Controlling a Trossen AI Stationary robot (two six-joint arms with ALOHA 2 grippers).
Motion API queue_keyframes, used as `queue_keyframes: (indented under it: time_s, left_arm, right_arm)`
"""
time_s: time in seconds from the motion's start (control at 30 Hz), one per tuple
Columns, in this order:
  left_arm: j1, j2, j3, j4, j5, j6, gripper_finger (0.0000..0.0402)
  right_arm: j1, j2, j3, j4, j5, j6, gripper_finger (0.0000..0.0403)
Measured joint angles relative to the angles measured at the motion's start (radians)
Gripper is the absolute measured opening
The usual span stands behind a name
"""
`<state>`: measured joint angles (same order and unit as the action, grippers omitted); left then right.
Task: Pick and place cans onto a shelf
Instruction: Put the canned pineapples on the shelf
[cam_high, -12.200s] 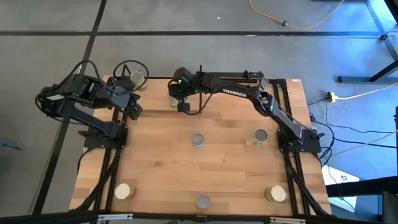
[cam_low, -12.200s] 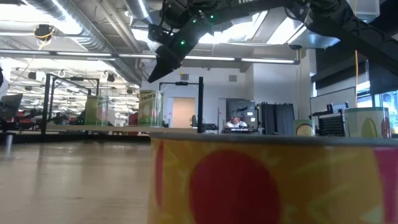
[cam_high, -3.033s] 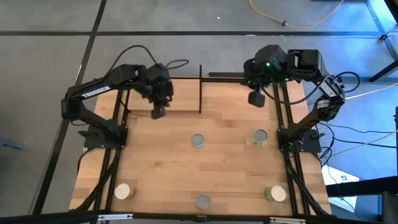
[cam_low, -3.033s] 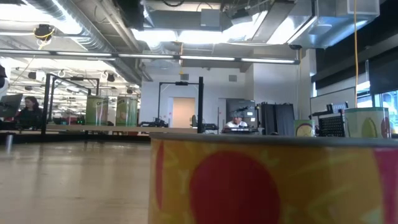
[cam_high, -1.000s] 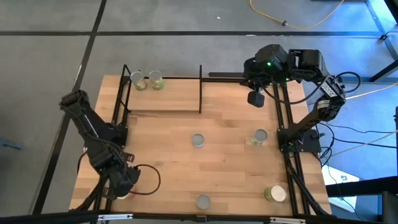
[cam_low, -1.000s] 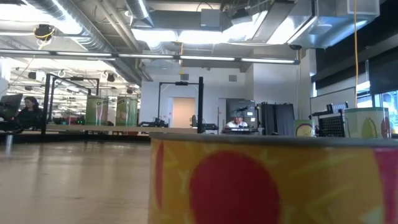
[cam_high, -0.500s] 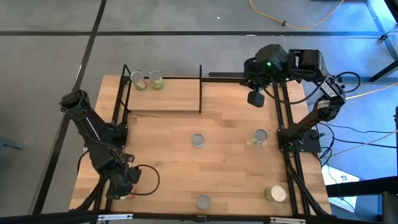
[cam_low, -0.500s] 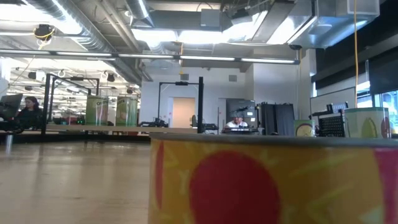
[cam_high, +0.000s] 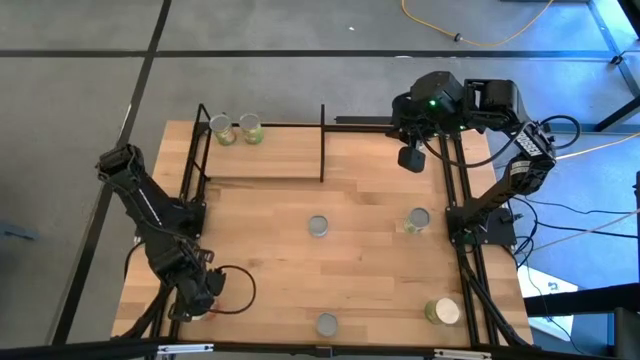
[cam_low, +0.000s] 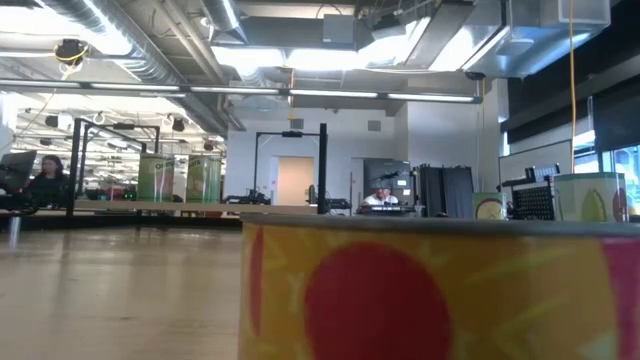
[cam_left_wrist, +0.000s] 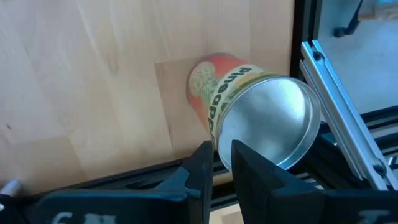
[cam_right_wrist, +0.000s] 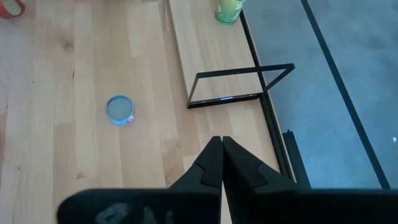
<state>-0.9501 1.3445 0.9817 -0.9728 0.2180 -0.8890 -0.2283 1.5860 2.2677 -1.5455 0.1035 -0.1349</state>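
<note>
Left gripper stood at the table's near-left corner over 1 can, fingers nearly together, nothing gripped. Right gripper hung closed and empty at the far right. Shelf, far left, held 2 cans; 5 cans stood on the table.

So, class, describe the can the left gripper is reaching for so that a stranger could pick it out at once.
Start at the wooden table and go to its near left corner, beside the black frame rail. The left gripper is lowered over a can there. It alone has an arm above it, unlike the four other cans on the tabletop.
</note>
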Motion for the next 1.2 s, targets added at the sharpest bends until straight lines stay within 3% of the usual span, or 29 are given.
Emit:
queue_keyframes:
  time_s: [1.2]
  left_arm:
    - [-0.021,0.003,-0.001,0.025,-0.071,-0.055,0.0050]
  right_arm:
    - [0.000,0.000,0.000,0.000,0.000,-0.008,0.0007]
